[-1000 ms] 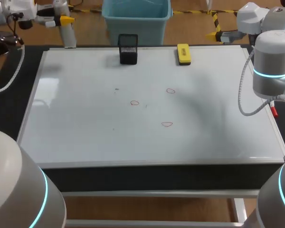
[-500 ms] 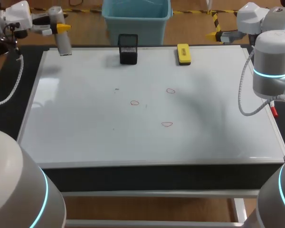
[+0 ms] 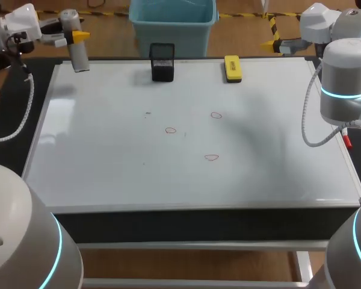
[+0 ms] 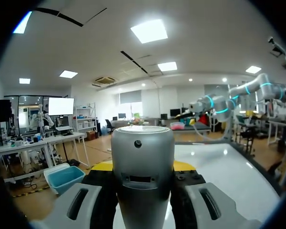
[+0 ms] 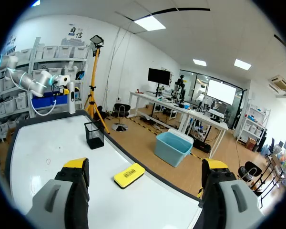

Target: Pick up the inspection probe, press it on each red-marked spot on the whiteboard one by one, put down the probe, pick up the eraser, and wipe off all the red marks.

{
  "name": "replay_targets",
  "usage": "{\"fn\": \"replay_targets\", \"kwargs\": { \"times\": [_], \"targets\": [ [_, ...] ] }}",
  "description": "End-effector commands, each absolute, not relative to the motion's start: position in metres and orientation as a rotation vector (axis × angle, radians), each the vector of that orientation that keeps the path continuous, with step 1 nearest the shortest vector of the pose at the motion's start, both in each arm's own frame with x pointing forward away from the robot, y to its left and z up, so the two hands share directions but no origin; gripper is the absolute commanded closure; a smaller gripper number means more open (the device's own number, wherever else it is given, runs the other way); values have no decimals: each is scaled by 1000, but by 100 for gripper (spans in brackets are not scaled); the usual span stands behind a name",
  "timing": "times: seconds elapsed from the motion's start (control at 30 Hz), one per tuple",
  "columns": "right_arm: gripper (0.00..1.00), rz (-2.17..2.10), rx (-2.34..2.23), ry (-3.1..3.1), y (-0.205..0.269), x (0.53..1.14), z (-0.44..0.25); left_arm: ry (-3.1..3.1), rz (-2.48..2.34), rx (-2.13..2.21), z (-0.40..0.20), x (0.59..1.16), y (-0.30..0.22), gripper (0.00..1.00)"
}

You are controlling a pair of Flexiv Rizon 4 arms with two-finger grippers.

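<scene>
A grey cylindrical probe [image 3: 78,51] hangs upright over the whiteboard's [image 3: 108,174] far left corner, with my left gripper [image 3: 72,36] shut on it. In the left wrist view the probe [image 4: 143,171] fills the space between the yellow-tipped fingers. Three small red marks [image 3: 216,115], [image 3: 171,130], [image 3: 211,158] lie near the board's middle. A yellow eraser [image 3: 232,68] rests at the far edge. My right gripper [image 3: 283,43] hangs open and holds nothing beyond the far right corner. In its wrist view the right gripper [image 5: 145,167] has the eraser [image 5: 129,175] ahead of it.
A black mesh holder [image 3: 162,61] stands on the far edge, left of the eraser, and shows in the right wrist view as the holder [image 5: 94,135]. My right arm's grey body [image 3: 346,84] hangs over the board's right edge.
My left gripper has shifted a little to the left and downward in the view with the probe in it. The right arm has not moved.
</scene>
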State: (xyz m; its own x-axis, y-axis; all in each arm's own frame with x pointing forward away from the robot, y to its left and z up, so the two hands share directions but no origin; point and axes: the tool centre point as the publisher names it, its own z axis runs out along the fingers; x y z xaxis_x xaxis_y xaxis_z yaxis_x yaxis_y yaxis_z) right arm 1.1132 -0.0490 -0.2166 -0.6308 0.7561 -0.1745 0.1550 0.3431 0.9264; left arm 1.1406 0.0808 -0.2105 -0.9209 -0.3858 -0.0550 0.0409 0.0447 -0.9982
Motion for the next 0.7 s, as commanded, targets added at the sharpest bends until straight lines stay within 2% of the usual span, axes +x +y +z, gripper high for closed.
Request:
{"fn": "replay_targets", "kwargs": {
  "times": [0.03,0.33,0.7],
  "targets": [
    [0,1291,793,2010,-49,1114,-216,1892,-1828,-522,-208,1135,79,100],
    [0,1181,607,2242,-71,1143,-224,1892,-1828,-522,-208,1135,79,100],
    [0,1071,224,2471,-71,1169,-240,1892,-1828,-522,-208,1135,79,100]
  ]
}}
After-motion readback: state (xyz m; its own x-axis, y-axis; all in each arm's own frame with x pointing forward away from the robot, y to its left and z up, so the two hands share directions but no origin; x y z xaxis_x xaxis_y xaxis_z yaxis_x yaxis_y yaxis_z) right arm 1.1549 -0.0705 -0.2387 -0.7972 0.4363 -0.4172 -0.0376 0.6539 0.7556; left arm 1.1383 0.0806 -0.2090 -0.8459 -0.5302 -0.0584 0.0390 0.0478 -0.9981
